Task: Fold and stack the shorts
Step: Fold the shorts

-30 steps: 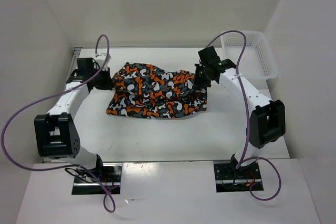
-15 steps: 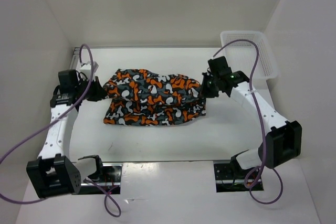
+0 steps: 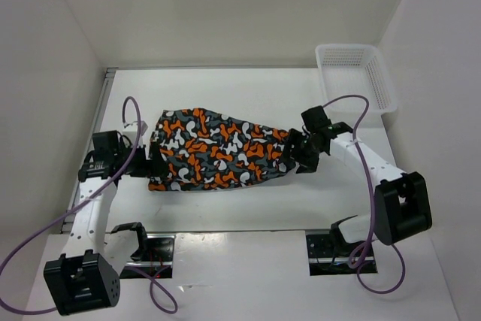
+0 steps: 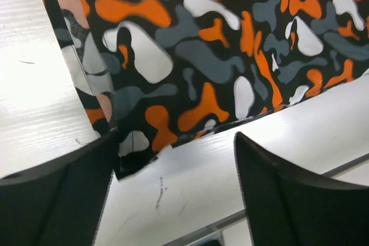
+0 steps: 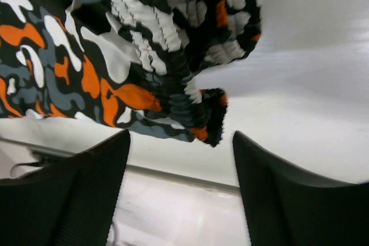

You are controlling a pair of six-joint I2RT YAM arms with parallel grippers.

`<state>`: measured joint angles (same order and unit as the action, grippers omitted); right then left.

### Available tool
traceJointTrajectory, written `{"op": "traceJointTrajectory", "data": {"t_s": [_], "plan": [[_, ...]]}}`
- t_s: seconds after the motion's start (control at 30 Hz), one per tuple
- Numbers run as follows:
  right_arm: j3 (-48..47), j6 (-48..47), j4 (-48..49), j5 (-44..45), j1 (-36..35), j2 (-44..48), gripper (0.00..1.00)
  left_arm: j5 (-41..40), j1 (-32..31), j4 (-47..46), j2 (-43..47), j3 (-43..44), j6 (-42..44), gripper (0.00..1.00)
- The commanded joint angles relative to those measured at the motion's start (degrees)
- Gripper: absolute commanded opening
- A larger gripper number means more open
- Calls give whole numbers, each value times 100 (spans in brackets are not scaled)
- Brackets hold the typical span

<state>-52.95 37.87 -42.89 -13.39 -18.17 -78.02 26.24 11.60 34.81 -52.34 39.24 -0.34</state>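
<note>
The shorts [image 3: 218, 152], printed in orange, white, grey and black blobs, lie folded and stretched across the middle of the white table. My left gripper [image 3: 149, 165] sits at their left end, open, with bare table between its fingers and the hem corner [image 4: 135, 142] just beyond them. At the right end my right gripper [image 3: 299, 157] is open too, and the gathered elastic waistband [image 5: 190, 108] lies just past its fingertips. In both wrist views the cloth [image 4: 219, 44] is free of the fingers.
A white mesh basket [image 3: 355, 77] stands at the back right corner of the table. White walls close in the table [image 3: 248, 201] on three sides. Purple cables loop off both arms.
Both arms have pulled the shorts toward the near edge, laid them down, and opened their jaws, letting go of the cloth ends they held.
</note>
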Motion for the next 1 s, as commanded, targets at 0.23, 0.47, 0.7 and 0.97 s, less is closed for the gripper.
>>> {"op": "traceJointTrajectory", "data": {"t_s": [0.23, 0.47, 0.7, 0.97], "plan": [[-1534, 1, 439, 670, 95, -354, 75, 196, 36, -745, -388, 1129, 34, 70], [-1649, 1, 1370, 241, 95, -1188, 0, 162, -781, -2003, -1823, 1192, 34, 28], [-999, 186, 2021, 513, 271, -2181, 0, -259, -913, -2452, -3106, 918, 34, 28], [-1095, 116, 1943, 64, 271, -1367, 28, -312, -966, -2190, -3283, 1217, 34, 24]]}}
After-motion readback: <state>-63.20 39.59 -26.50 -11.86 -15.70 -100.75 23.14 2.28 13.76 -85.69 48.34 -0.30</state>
